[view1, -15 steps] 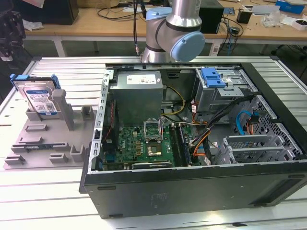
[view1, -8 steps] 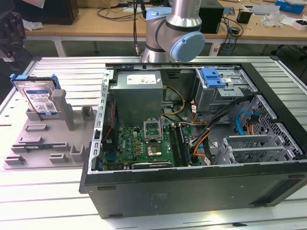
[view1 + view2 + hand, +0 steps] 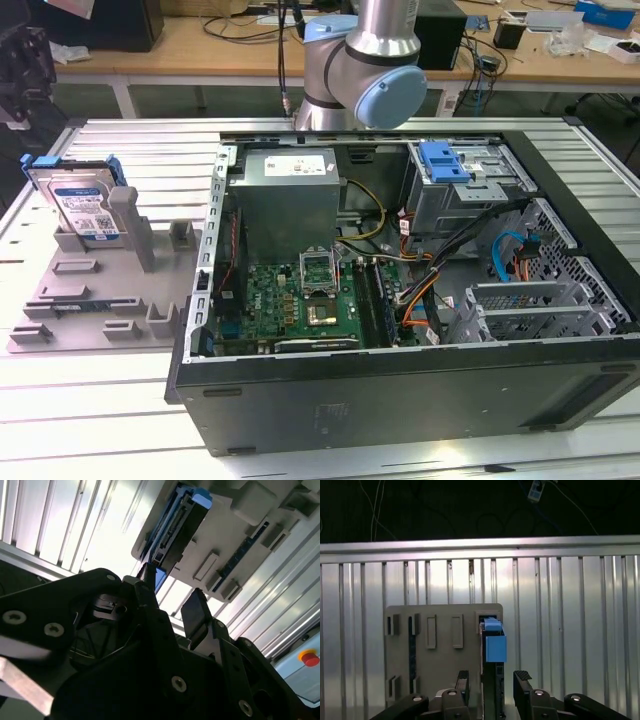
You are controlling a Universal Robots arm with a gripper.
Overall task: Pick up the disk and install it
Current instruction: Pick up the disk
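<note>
Blocky black fingers (image 3: 522, 680) are spread open, and the disk (image 3: 495, 647) shows in the gap between them, not touching either one. It stands on edge in a matte grey plastic holder (image 3: 440, 665), blue carrier tab up, on the ribbed aluminium counter (image 3: 570, 630). An open black PC case (image 3: 400, 400) sits just beside the holder, on the exterior view's right.

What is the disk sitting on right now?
The disk stands on edge in a grey fixture plate on the slatted table. Its lower edge is hidden behind the plate's posts.
</note>
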